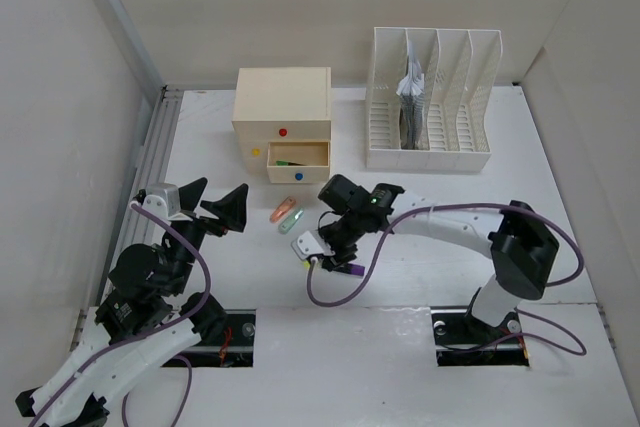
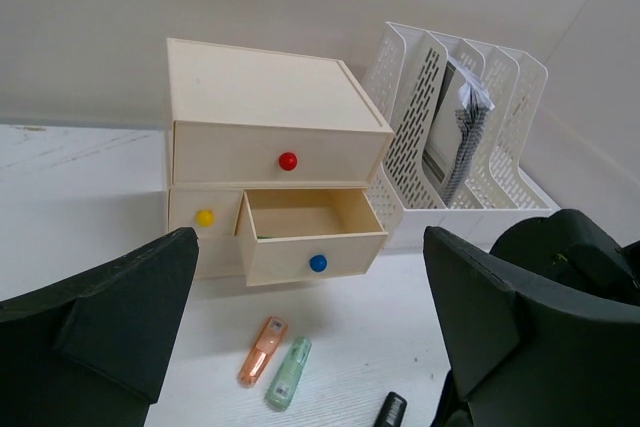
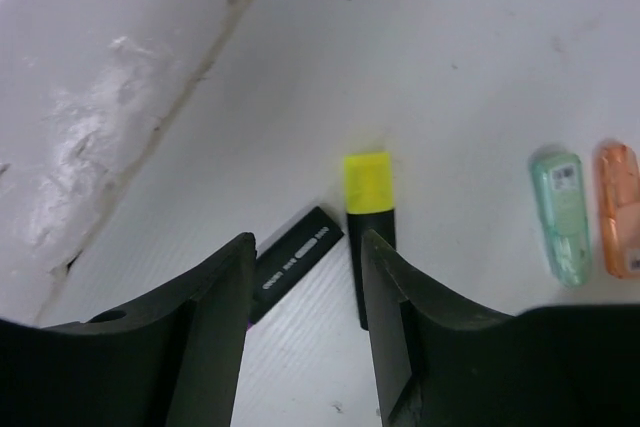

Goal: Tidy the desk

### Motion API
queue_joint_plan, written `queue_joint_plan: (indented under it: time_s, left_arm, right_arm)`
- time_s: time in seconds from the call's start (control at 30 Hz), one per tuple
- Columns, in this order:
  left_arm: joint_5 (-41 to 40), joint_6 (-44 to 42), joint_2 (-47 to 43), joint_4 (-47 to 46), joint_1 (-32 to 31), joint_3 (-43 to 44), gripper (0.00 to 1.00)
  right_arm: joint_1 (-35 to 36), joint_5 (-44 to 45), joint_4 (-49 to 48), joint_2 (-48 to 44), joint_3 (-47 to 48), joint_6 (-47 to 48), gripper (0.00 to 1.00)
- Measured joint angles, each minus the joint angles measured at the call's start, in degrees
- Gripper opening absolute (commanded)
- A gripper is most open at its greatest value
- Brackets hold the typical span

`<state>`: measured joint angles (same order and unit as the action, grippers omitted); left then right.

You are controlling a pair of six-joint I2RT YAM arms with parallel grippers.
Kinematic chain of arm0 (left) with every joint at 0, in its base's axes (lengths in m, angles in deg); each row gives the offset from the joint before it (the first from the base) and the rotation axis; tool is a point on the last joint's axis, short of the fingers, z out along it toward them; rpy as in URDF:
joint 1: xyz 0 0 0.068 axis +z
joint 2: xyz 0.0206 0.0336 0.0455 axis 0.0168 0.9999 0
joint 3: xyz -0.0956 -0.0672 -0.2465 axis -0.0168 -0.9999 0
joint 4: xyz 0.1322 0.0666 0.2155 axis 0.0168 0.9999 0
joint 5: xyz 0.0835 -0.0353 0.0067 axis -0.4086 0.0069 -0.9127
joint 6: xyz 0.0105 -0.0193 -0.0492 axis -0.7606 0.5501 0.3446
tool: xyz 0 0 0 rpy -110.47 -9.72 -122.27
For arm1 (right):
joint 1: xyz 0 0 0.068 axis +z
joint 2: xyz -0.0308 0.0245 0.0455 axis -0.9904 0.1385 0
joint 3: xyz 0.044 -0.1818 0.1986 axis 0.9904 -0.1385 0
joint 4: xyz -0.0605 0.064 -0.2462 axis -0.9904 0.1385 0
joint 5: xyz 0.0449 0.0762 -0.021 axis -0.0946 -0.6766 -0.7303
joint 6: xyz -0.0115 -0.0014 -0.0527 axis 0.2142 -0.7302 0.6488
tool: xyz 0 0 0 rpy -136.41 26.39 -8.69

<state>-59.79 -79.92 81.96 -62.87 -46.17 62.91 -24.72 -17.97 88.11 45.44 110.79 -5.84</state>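
Note:
The white desk point(image 1: 450, 217) carries loose pens in its middle. My right gripper point(image 1: 333, 257) hangs low over two of them, open, with parts of both showing between its jaws. In the right wrist view a black marker point(image 3: 297, 261) runs under the left finger point(image 3: 210, 327), and a yellow-capped black highlighter point(image 3: 368, 197) runs under the right finger point(image 3: 390, 327); neither is gripped. An orange highlighter point(image 1: 282, 213) and a green one point(image 1: 292, 220) lie side by side to the left. My left gripper point(image 1: 207, 205) is raised at the left, wide open and holding nothing.
A cream drawer box point(image 1: 282, 107) stands at the back, its lower right drawer point(image 1: 298, 159) pulled out, with something green inside. A white slotted file rack point(image 1: 430, 97) holding papers is at the back right. A grey rail point(image 1: 150, 162) lines the left edge.

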Motion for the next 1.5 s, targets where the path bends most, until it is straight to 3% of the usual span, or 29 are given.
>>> queue_joint_plan:
  time_s: [0.23, 0.47, 1.17, 1.5]
  left_arm:
    - [0.0, 0.0, 0.0, 0.0, 0.0, 0.0, 0.94]
    - [0.0, 0.0, -0.4, 0.0, 0.0, 0.0, 0.94]
    - [0.0, 0.0, -0.9, -0.3, 0.0, 0.0, 0.94]
    - [0.0, 0.0, -0.9, -0.3, 0.0, -0.1, 0.94]
  right_arm:
    - [0.0, 5.0, -7.1, 5.1, 0.8, -5.7, 0.52]
    - [-0.2, 8.3, -8.0, 12.1, 2.5, -8.2, 0.51]
    - [-0.2, 11.2, -9.2, 16.8, 6.9, -10.7, 0.51]
    - [-0.2, 11.7, -9.4, 16.8, 6.9, -11.3, 0.20]
